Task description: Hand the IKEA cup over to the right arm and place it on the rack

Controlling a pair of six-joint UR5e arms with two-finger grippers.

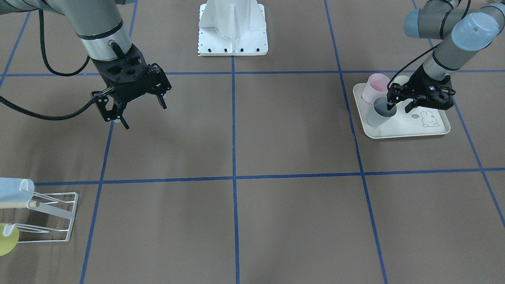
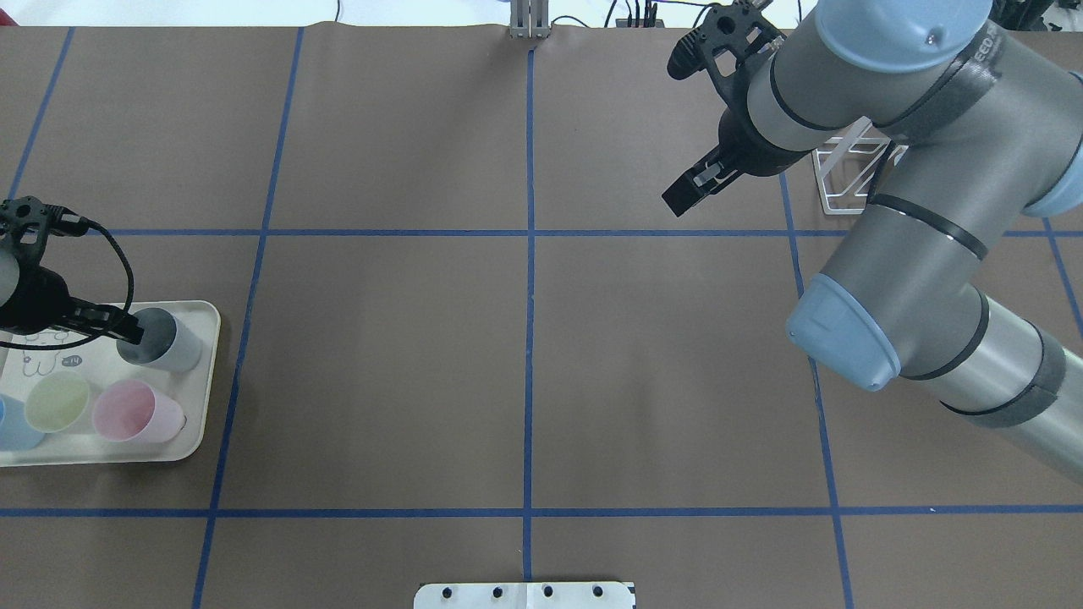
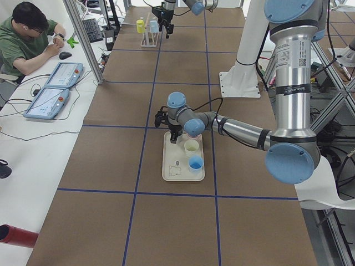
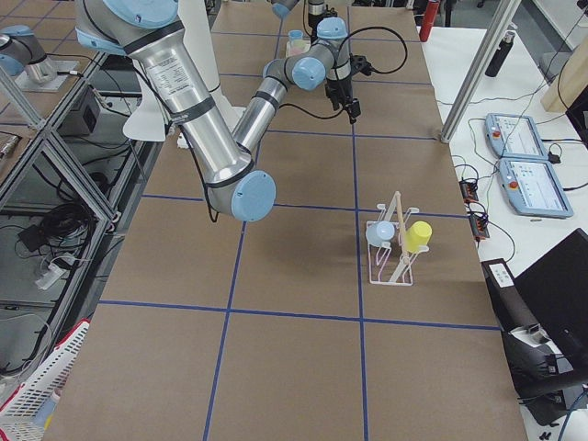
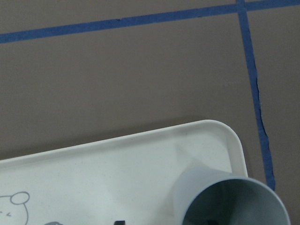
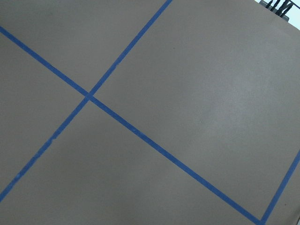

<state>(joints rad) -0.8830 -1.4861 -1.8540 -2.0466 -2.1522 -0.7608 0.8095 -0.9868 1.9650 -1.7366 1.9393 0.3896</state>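
A grey IKEA cup (image 1: 379, 113) stands upright on the cream bunny tray (image 1: 394, 134), at the corner nearest the table's middle. My left gripper (image 1: 399, 106) is open and straddles the cup's wall, one finger inside the rim and one outside. In the overhead view the left gripper (image 2: 127, 328) reaches into the same cup (image 2: 165, 340). My right gripper (image 1: 138, 106) hangs open and empty above bare table, well away from the cup. The white wire rack (image 1: 51, 215) stands at the table's edge on the right arm's side. It holds a light blue cup (image 1: 12, 189) and a yellow cup (image 1: 6, 238).
The tray (image 2: 203, 372) also carries a pink cup (image 2: 135, 412), a yellow-green cup (image 2: 57, 402) and a blue cup (image 2: 8, 423). The white robot base (image 1: 232, 31) sits at the table's middle edge. A person (image 3: 28, 39) sits beside the table's side with two tablets.
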